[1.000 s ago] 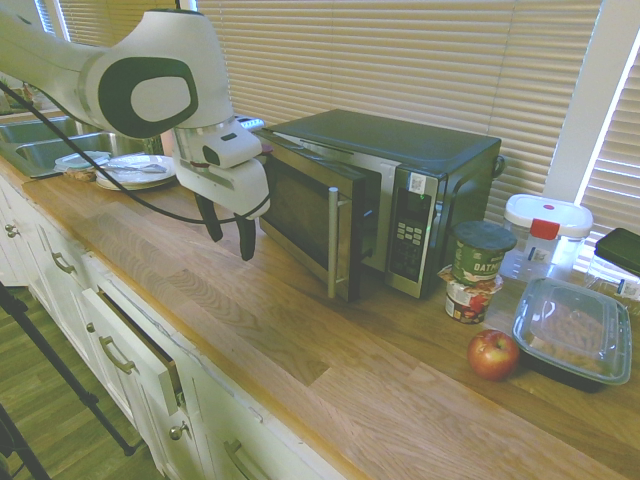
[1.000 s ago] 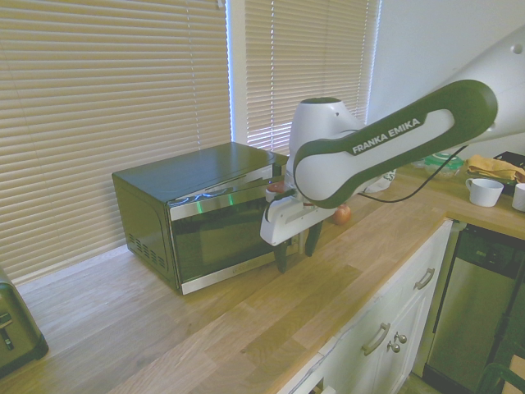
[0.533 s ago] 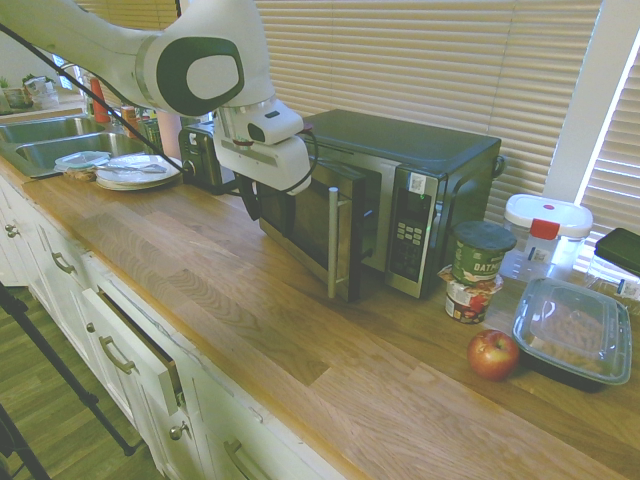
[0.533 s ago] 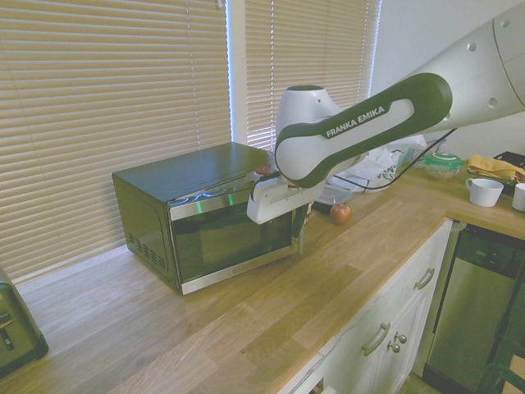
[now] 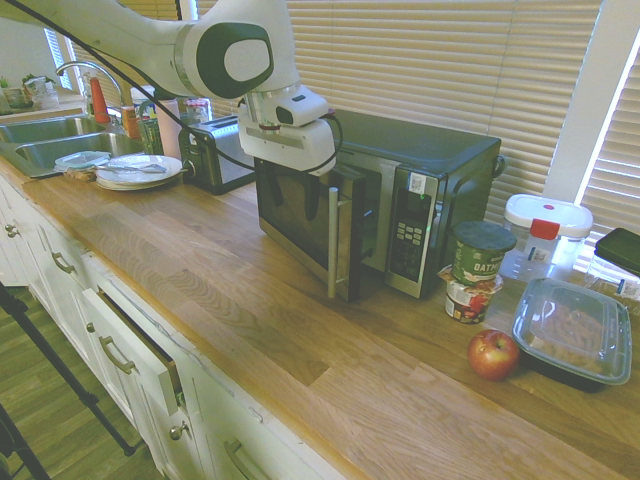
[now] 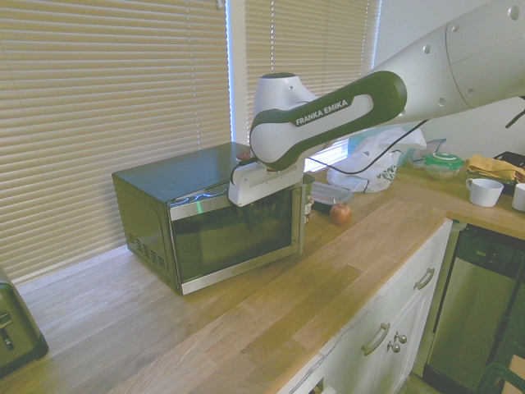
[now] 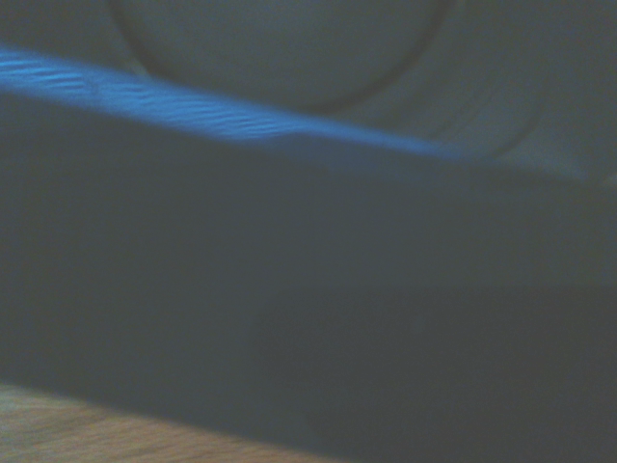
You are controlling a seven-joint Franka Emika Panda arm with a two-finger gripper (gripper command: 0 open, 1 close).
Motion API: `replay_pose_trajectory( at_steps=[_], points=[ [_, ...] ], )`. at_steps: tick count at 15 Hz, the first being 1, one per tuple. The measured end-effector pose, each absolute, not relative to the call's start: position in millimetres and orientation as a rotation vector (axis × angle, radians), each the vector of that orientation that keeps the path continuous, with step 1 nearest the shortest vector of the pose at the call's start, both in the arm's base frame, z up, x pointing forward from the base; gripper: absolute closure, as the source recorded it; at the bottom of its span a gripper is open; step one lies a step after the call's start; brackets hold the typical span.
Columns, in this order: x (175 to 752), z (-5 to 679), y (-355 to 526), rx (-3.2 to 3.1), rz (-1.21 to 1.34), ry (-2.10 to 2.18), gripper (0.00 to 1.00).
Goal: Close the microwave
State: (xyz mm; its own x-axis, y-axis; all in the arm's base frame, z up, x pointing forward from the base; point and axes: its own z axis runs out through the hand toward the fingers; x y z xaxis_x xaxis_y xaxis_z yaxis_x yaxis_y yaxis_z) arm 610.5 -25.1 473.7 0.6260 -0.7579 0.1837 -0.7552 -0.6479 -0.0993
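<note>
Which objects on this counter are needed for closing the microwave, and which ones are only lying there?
Needed for the job:
- black-and-steel microwave with its dark glass door ajar
- the gripper, against that door

Only lying there:
- red apple
- green-lidded oatmeal cup
- clear-lidded black food tray
- chrome toaster
- white plates

I see a wooden countertop (image 5: 250, 320), microwave (image 5: 420, 190) on it, toaster (image 5: 215, 155), plates (image 5: 135, 170), stacked cups (image 5: 475, 270), apple (image 5: 493, 354), lidded containers (image 5: 572, 335).

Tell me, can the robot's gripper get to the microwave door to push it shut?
Probably yes. The gripper is already right at the ajar door of the microwave, with nothing between them.
</note>
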Motion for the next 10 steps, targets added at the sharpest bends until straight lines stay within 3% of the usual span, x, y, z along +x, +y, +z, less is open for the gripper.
replay_pose_trajectory(
  at_steps=[10],
  points=[
    [672,480,-46,-2.825,-0.298,1.392,0.00]
  ],
)
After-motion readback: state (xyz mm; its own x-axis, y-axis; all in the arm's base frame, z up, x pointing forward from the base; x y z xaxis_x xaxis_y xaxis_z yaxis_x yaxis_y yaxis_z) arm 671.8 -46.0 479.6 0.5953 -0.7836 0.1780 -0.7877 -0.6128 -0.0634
